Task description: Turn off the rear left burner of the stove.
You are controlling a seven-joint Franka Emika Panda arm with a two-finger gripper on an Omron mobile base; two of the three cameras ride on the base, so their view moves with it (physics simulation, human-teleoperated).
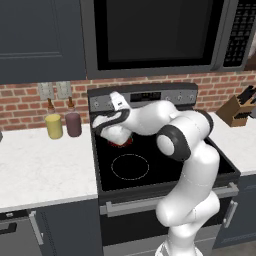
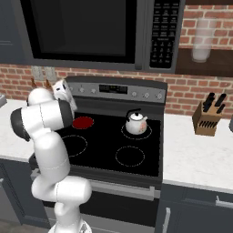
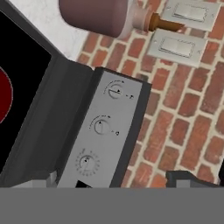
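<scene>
I stand square to the stove (image 2: 113,150) so its back panel (image 1: 150,96) is in reach. The microwave (image 2: 91,32) hangs over it, which is why my arm comes in low and bent across the glass. A kettle (image 2: 136,123) sits on the rear right zone, well clear of my work. The rear left burner (image 2: 83,122) glows red, so it is on; it lies just below my wrist, at the left rear of the glass. My gripper (image 1: 117,100) is raised to the panel's left end, since that is where the knobs (image 3: 101,126) sit in a row; I judge one of them governs this burner. I cannot tell whether my fingers are apart or together. Two bottles (image 1: 64,124) stand beside the stove, under wall switches (image 3: 177,46). The marks around the knobs are too small to read.
</scene>
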